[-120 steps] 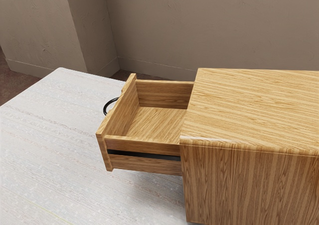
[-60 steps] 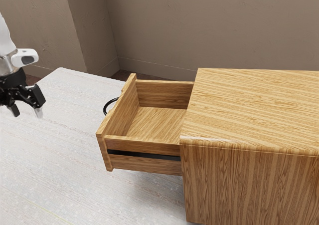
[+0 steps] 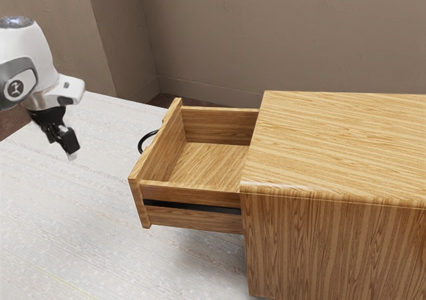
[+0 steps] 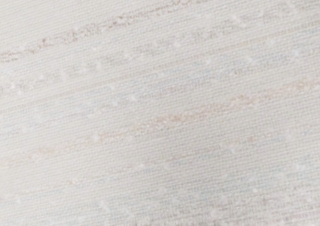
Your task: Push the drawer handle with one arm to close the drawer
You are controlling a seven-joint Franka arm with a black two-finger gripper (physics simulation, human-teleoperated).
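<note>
So, in the exterior view, the approach is in hand: my gripper (image 3: 66, 147) hangs apart from the handle (image 3: 140, 140) ahead, and must next meet and push it. Count one handle, one open drawer (image 3: 171, 146), one cabinet (image 3: 336, 144) beyond. Clenched or released, I cannot tell. Wrist view: probably one table (image 4: 160, 105), beneath the gripper.

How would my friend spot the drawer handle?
Find the big wooden cabinet. Its drawer sticks out toward the exterior view's left. The handle is the curved black loop on the drawer's front, unlike the straight black strip along its side.
</note>
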